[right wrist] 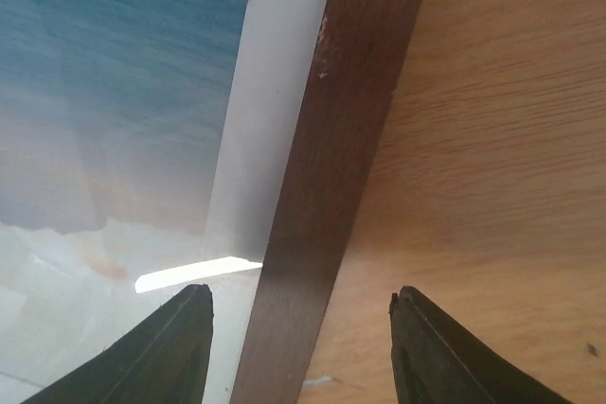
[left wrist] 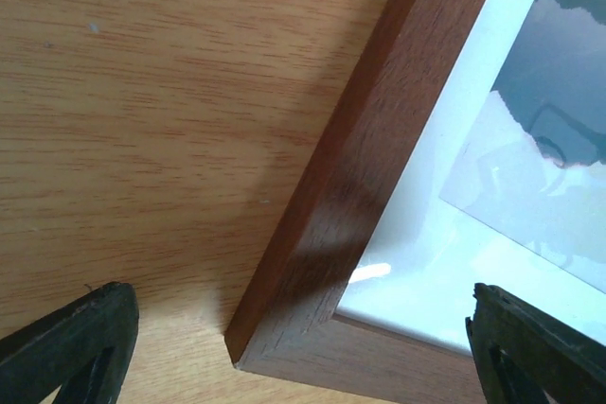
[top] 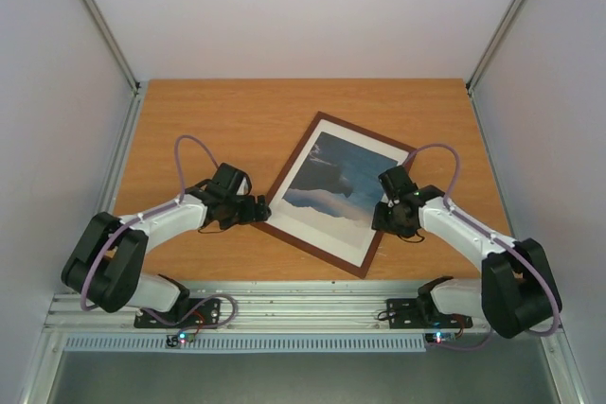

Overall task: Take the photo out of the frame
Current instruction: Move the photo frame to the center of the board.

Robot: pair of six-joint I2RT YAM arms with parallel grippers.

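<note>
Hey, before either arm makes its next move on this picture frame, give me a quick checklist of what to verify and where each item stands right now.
1. Left gripper open and straddling a corner of the frame: ok.
2. Right gripper closing, one finger on each side of the frame's right rail: ok.
3. Frame lying face up on the table: ok.
4. Photo out of the frame: not ok, it sits inside, bordered by the white mat.
5. Underside of the frame reachable: cannot tell, it faces the table.
6. Either gripper touching the frame: cannot tell.
</note>
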